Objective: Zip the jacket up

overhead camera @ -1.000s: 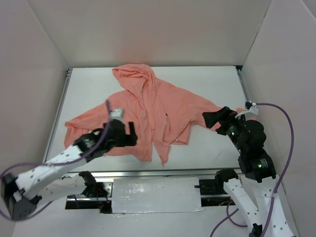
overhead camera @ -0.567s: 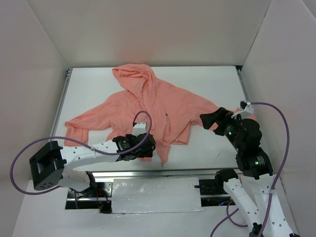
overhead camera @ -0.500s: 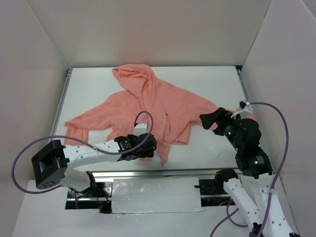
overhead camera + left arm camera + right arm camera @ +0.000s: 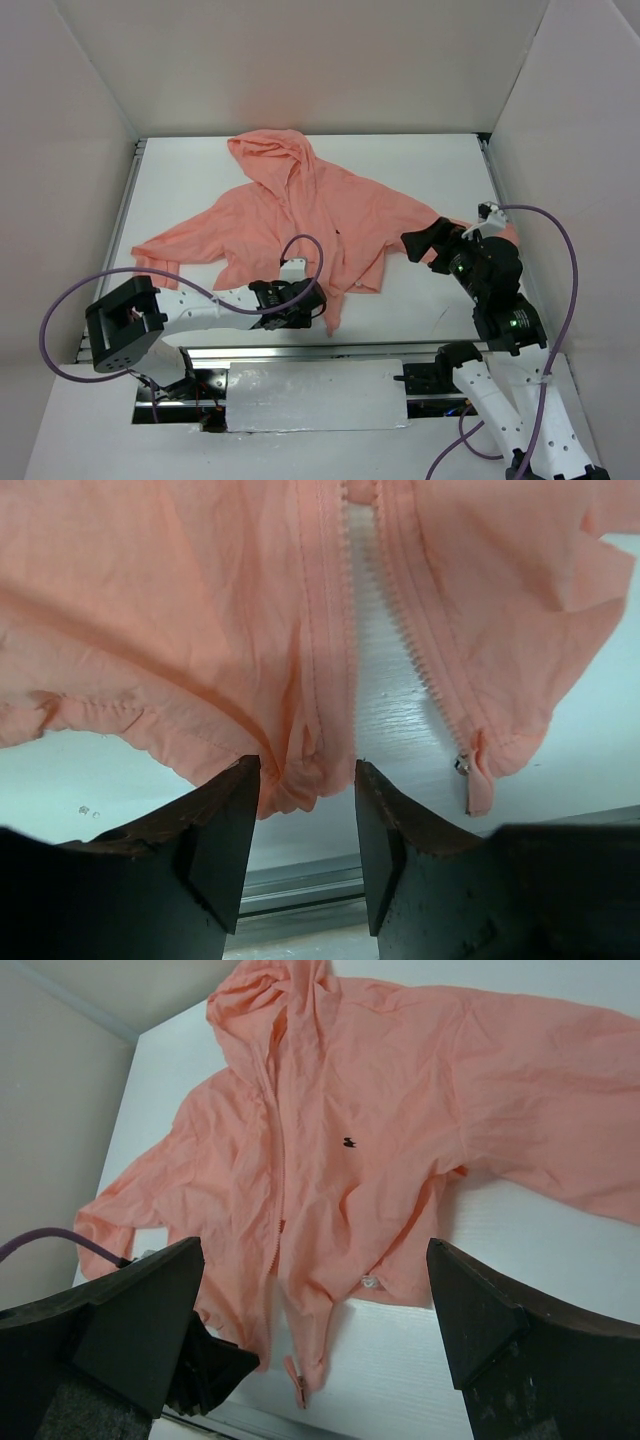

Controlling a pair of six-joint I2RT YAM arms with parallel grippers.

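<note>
Table [image 4: 430,165], white, flat. Holds one item: jacket [image 4: 310,210], salmon-pink, spread open with the zipper undone. One front hem corner lies between the jaws of the left gripper [image 4: 308,780] (bare table alongside it); the toothed zipper edge lies just right of them.

Salmon-pink jacket [image 4: 300,200] lies on white table [image 4: 420,170].

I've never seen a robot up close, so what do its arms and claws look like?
The left arm and right arm are white links with black joint housings, each with a purple cable. The left gripper and right gripper each have two dark, wedge-shaped fingers.
</note>
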